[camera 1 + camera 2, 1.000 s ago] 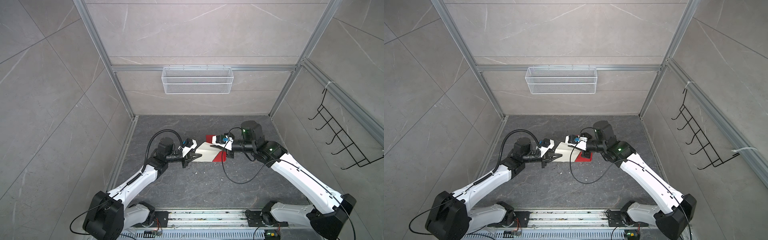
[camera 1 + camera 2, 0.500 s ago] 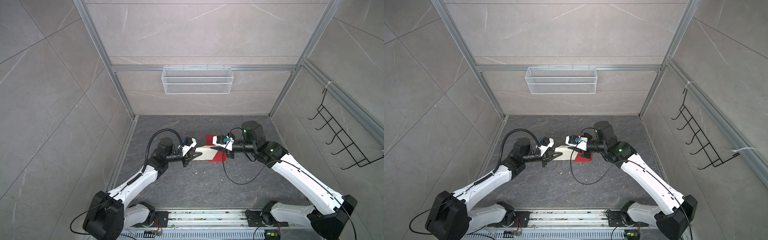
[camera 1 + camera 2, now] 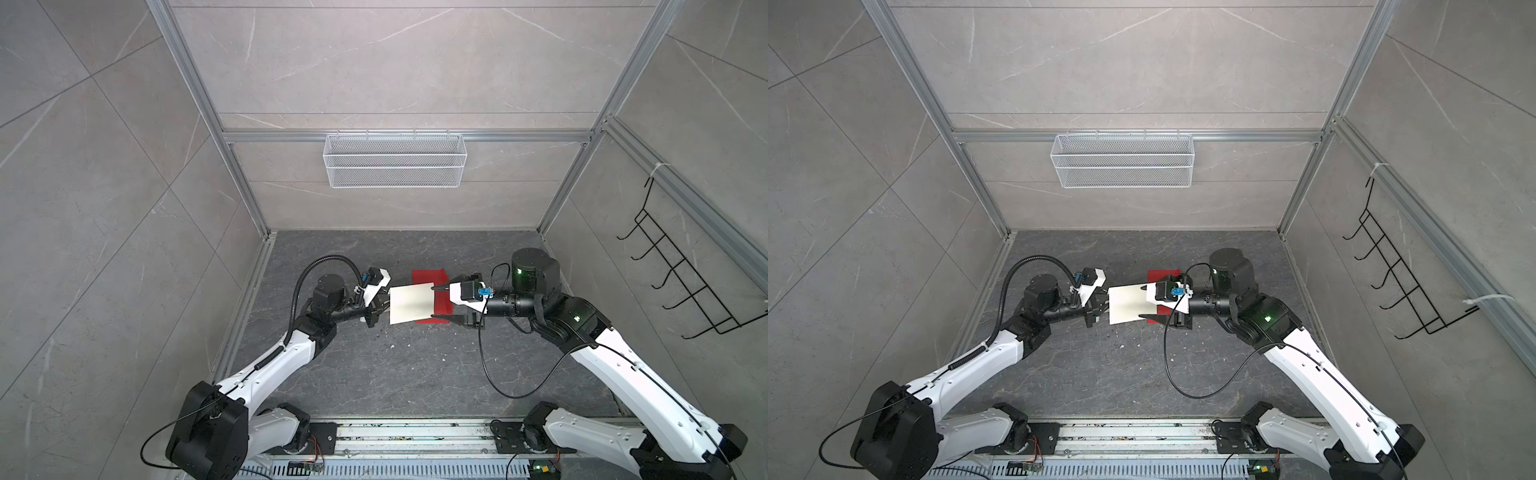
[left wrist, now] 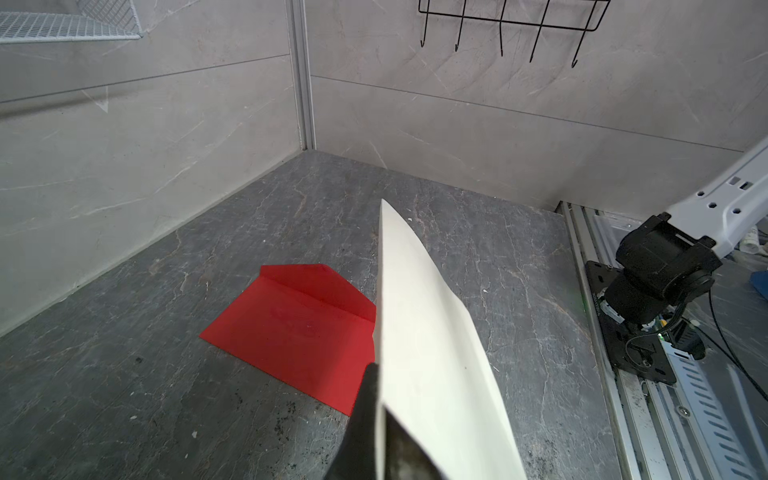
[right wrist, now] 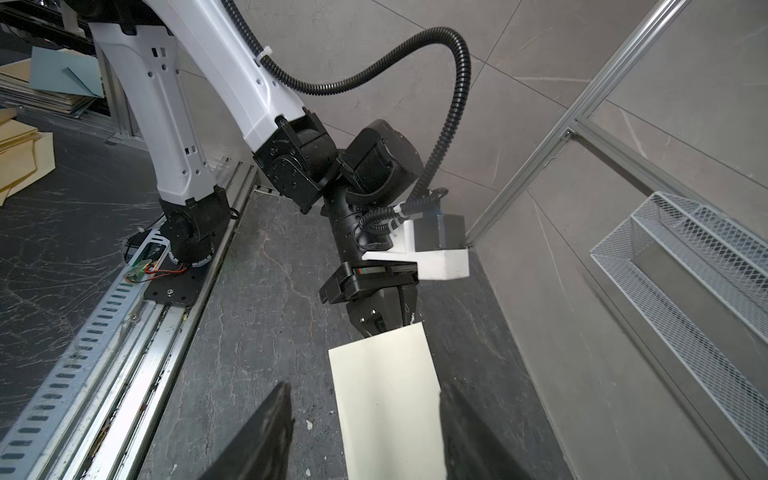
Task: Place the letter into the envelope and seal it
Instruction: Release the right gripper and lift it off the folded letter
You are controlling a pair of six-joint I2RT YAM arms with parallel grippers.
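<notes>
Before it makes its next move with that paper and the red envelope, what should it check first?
1. Left end effector shut on the letter: ok.
2. Right end effector open, jaws astride the letter's free end: ok.
3. Envelope flat on the table, flap open: ok.
4. Letter inside envelope: not ok, held above it.
5. Letter lined up with the envelope's mouth: cannot tell.

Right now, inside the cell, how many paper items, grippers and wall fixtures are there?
Paper items: 2, the letter and the envelope
Grippers: 2, the left gripper and the right gripper
Wall fixtures: 2, the wire basket and the hook rack
Total: 6
</notes>
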